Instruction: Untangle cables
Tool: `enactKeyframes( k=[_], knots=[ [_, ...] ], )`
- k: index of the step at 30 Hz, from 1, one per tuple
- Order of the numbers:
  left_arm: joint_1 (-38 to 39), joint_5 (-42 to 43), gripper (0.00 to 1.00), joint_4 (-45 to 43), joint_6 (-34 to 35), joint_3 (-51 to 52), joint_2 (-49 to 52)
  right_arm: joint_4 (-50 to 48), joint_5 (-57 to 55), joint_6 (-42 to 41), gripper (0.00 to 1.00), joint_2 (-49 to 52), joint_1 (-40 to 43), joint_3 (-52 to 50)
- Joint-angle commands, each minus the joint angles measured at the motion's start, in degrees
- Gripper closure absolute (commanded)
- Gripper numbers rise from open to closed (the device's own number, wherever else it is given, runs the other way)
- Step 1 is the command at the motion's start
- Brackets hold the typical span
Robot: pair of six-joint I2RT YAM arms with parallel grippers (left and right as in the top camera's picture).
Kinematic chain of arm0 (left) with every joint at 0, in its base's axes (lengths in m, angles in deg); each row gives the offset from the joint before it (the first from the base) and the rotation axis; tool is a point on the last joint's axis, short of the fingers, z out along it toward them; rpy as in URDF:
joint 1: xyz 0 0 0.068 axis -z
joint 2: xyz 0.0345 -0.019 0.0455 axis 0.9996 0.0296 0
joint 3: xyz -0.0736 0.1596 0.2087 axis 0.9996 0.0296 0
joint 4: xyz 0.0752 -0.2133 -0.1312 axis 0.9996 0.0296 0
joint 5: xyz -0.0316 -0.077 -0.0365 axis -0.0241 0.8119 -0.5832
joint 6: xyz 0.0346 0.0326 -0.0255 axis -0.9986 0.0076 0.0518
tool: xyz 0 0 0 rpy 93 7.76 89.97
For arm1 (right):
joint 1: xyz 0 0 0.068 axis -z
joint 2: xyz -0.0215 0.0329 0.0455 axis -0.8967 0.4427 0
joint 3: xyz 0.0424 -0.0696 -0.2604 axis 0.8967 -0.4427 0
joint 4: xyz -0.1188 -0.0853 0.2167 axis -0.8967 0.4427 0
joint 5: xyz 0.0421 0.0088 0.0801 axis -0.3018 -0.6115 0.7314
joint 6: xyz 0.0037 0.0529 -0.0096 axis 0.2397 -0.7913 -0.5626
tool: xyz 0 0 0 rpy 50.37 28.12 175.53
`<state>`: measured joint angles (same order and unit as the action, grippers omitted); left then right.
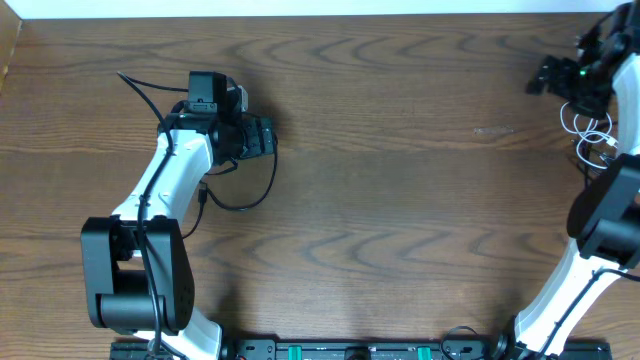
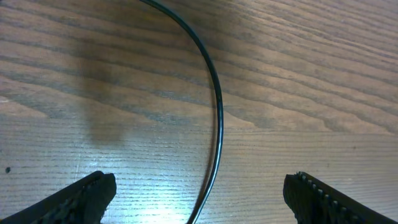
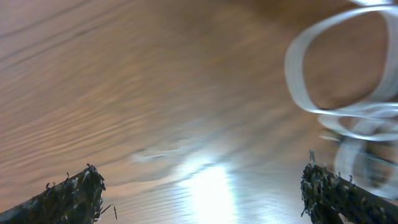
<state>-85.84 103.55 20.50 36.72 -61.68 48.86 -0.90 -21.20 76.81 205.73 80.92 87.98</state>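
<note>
While both pincers stood spread and held nothing, the left gripper [image 1: 255,137] hovered above a black cable [image 1: 270,185] whose curve ran between its fingers [image 2: 81,199], touching neither. The right gripper [image 1: 550,75] hung near the table's [image 1: 400,200] far right corner, with the white cable [image 1: 590,135] looped just beside it at the right edge. Broad wood stretched between the arms.

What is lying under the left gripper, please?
A black cable lies on the wooden table below the open left gripper. It passes between the fingers and touches neither. In the overhead view the gripper and wrist cover that stretch, so its course there cannot be seen.
</note>
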Motion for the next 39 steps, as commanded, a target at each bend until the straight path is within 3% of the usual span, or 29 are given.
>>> enactKeyframes(
  k=[1, 13, 24, 27, 33, 39],
  knots=[
    [0.04, -0.83, 0.08, -0.13, 0.17, 0.33, 0.52, 0.11, 6.88, 1.14, 0.01, 1.53, -3.30, -0.37],
    [0.04, -1.07, 0.09, -0.33, 1.62, 0.33, 0.52, -6.75, 6.84, 0.83, 0.01, 1.53, -17.53, -9.75],
    [-0.04, -1.68, 0.09, 0.07, 2.29, 0.33, 0.50, -32.20, 6.86, -8.74, 0.01, 1.53, -30.95, -28.85],
    [-0.76, -1.97, 0.09, 0.50, 2.99, 0.33, 0.50, -33.46, 6.84, -11.13, 0.01, 1.53, -33.16, -29.05],
    [-4.55, -4.46, 0.08, 3.50, 11.08, -0.85, -2.25, -34.47, 1.95, -11.08, 0.01, 1.53, -36.65, -29.16],
    [-7.76, -15.08, 0.02, 9.60, 14.80, -5.01, -11.28, -34.91, 1.25, -10.88, 0.01, 1.53, -37.38, -29.16]
  ],
)
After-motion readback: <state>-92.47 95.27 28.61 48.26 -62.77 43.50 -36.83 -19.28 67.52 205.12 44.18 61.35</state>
